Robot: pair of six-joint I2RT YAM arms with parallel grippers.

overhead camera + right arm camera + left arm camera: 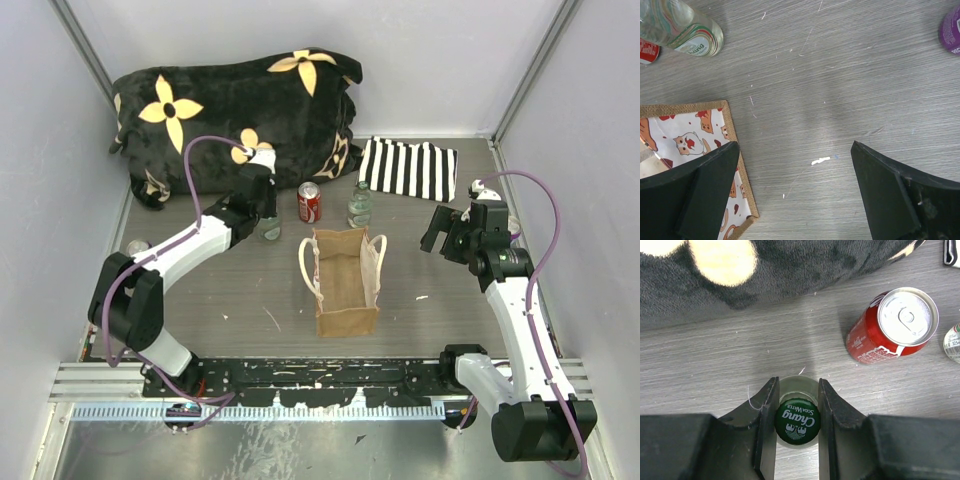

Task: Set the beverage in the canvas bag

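Green-capped Chang soda-water bottle [797, 422], upright near the red can [892, 325], sits pinched in the narrowed fingers of the left gripper [797, 386]. We judge the grasp made; next comes a lift across to the open canvas bag [347, 318]. Only the overhead shows that gap, and both it and the left wrist view show the grip. The right gripper [795, 150] hangs wide, empty.

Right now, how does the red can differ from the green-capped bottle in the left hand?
The red can is metal with a silver pull-tab top; the Chang bottle is clear glass with a green cap. The can stands free; the bottle is gripped by the left hand. Both are upright.
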